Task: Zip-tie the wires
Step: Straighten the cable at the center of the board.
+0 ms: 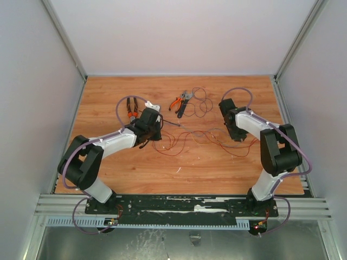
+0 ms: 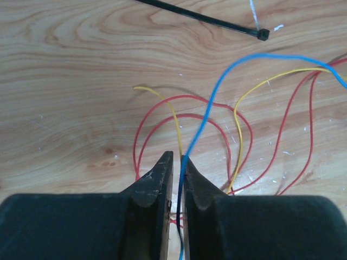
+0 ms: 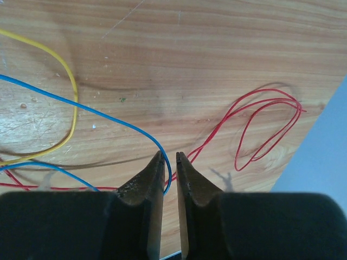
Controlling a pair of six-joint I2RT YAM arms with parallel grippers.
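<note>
An orange-handled tool (image 1: 130, 110) lies on the table (image 1: 135, 173) just beyond the left pincer (image 2: 177, 156), which stands narrowly parted with a blue strand in its gap. The zip tie (image 2: 206, 19), thin and black, lies flat ahead of it. Orange-handled pliers (image 1: 175, 102) lie far centre. The wires (image 1: 198, 138), thin red, yellow and blue loops, sprawl between the arms. The right pincer (image 3: 169, 155) is narrowly parted, a blue strand at its tips.

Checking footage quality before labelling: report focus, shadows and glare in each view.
Top external: even soft light, no glare, but the wires are barely resolved. Left wrist: table grain and zip tie sharp; left gripper nearly black, little detail. Right wrist: wires cast soft offset shadows on the table; right gripper equally dark.
</note>
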